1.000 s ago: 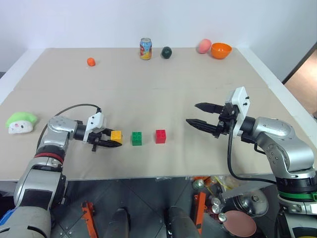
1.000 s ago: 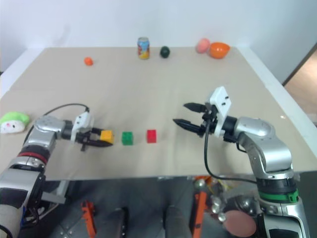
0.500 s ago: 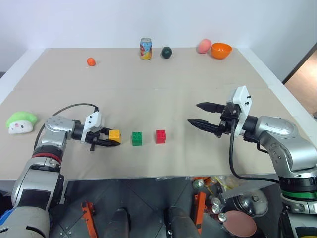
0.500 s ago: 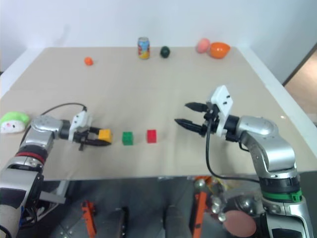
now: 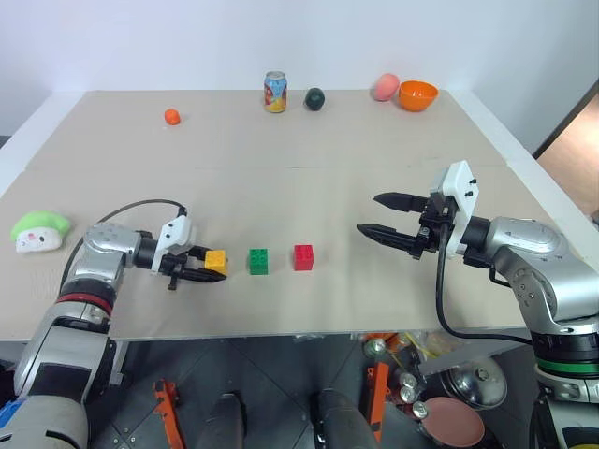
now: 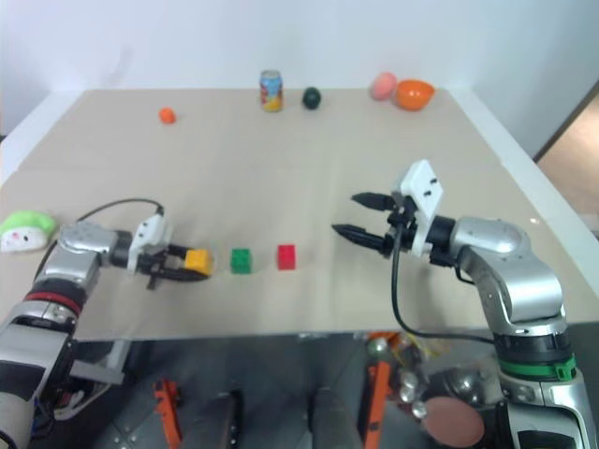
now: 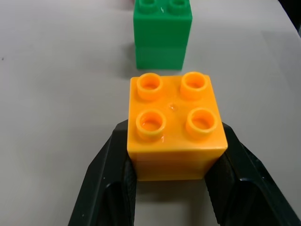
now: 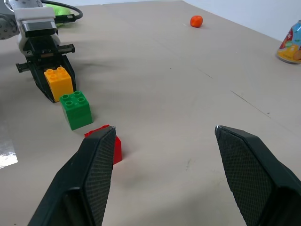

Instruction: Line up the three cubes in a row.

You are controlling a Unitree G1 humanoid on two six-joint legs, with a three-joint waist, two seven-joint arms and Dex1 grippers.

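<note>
Cubes now sit in a near-straight row toward the near edge of the bench (image 5: pixel 309 187): orange cube (image 5: pixel 216 261) on the left, green cube (image 5: pixel 258 261) in the middle, red cube (image 5: pixel 303 256) on the right, each apart from its neighbour by a small gap. Compared with a second ago, the orange cube has dropped slightly nearer and a touch leftward, so it lines up better with the green one; green and red have not moved. The left end effector (image 5: pixel 199 266) lies low on the bench with its two black fingers clasped against the orange cube's sides; the left wrist view shows the cube's rear half wedged between them, studs up, with the green cube just beyond. The right end effector (image 5: pixel 383 217) hovers well right of the red cube, fingers spread wide, with nothing between them.

My reading is that the row is essentially made, and what is left is letting go of the orange cube without nudging it.

Only one container is present: an orange bowl (image 5: pixel 417 94) at the far right, beside a pink ball (image 5: pixel 386 87). Whether anything lies inside it I cannot tell.
</note>
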